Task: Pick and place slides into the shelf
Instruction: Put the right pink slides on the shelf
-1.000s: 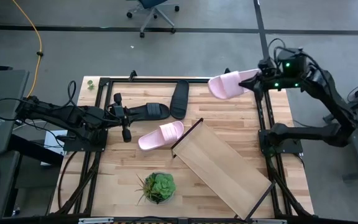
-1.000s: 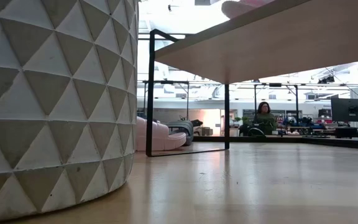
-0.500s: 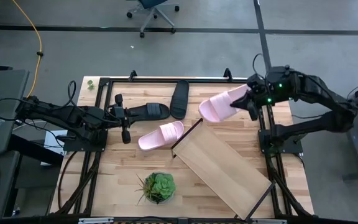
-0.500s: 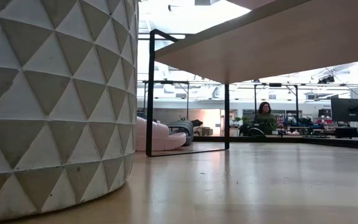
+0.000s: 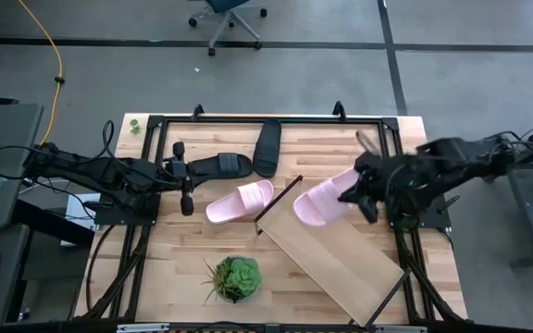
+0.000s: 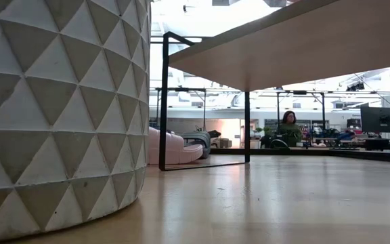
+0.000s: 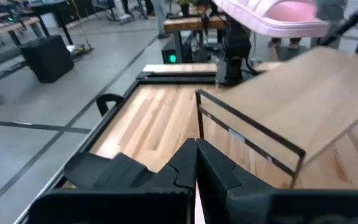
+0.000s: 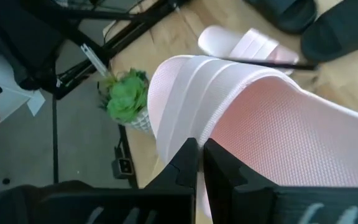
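Note:
In the high view my right gripper (image 5: 359,191) is shut on a pale pink slide (image 5: 325,200), carried in the air over the far left end of the shelf (image 5: 336,248), a light-wood board in a black frame set aslant on the table. A second pink slide (image 5: 239,201) lies flat on its sole by the shelf's far corner. Two black slides (image 5: 225,166) (image 5: 267,146) lie near the far edge. My left gripper (image 5: 185,190) is shut and waits at the left, beside the nearer black slide. The left wrist view shows the carried slide (image 7: 272,15) above the shelf (image 7: 303,106). My right gripper pinches the pink slide's sole rim (image 8: 219,163) between its two fingers, by the ribbed strap (image 8: 185,81). The fingers come from the table's right side. The slide is lifted clear and reaches out toward the left.
A potted green plant (image 5: 235,277) stands near the front edge, left of the shelf; its faceted white pot (image 6: 59,102) fills the low view's left. Black frame bars run along the table's edges (image 5: 248,118). A person (image 6: 289,126) sits far behind the table.
My right gripper has swung from the table's far right corner toward the near and left side, carrying the pink slide with it. The slide has gone from beyond the far right edge to above the shelf's far left end, still held.

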